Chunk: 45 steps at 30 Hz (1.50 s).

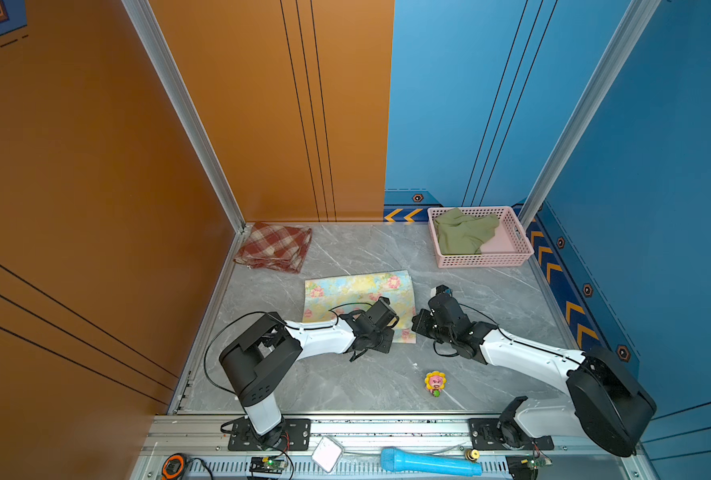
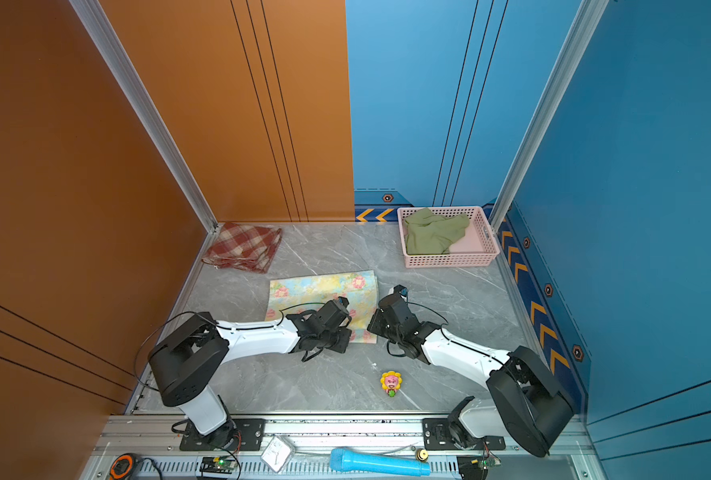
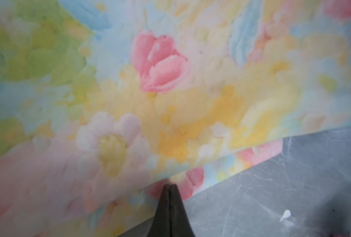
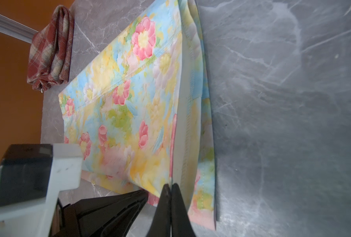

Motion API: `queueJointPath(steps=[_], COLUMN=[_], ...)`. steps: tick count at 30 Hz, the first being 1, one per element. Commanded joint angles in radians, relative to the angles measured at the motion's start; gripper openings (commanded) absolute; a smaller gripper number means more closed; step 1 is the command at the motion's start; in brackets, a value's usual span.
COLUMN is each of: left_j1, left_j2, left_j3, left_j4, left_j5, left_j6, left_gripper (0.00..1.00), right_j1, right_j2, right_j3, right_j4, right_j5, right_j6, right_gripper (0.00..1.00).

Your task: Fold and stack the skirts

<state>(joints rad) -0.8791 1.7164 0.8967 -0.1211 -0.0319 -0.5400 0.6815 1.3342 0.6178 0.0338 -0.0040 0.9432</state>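
My left jaws are pressed together on the near edge of the floral skirt (image 1: pixel 358 291), which lies flat in the middle of the counter (image 1: pixel 491 299). My right jaws are clamped on its top layer at the near right corner, where that layer stands a little off the one beneath. The plaid skirt (image 1: pixel 275 247) sits folded in the far left corner, well apart. The green skirt (image 1: pixel 462 235) lies crumpled in the basket (image 1: pixel 482 261), far right.

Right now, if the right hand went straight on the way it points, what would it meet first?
The floral skirt: the right hand is shut on its edge and points along its fold. Beyond that, probably only the table.
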Motion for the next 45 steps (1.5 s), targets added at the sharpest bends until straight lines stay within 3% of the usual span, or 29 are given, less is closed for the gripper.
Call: queueJointPath(steps=[1,22,45], left_j1=[-0.008,-0.003,0.014], left_j2=[0.021,-0.011,-0.067], left_j3=[-0.02,-0.053,-0.04], left_j4=[0.012,0.039,0.018], left_j5=[0.018,0.026,0.054], left_j6=[-0.008,-0.008,-0.021], left_gripper=[0.01,0.01,0.01], right_j1=[0.013,0.123,0.101], right_j2=[-0.032,-0.062,0.19], right_j3=[-0.004,0.001,-0.008], right_j4=[-0.069,-0.173,-0.139], right_j5=[0.05,0.129,0.016], right_j6=[0.036,0.128,0.112], right_gripper=[0.0,0.0,0.0])
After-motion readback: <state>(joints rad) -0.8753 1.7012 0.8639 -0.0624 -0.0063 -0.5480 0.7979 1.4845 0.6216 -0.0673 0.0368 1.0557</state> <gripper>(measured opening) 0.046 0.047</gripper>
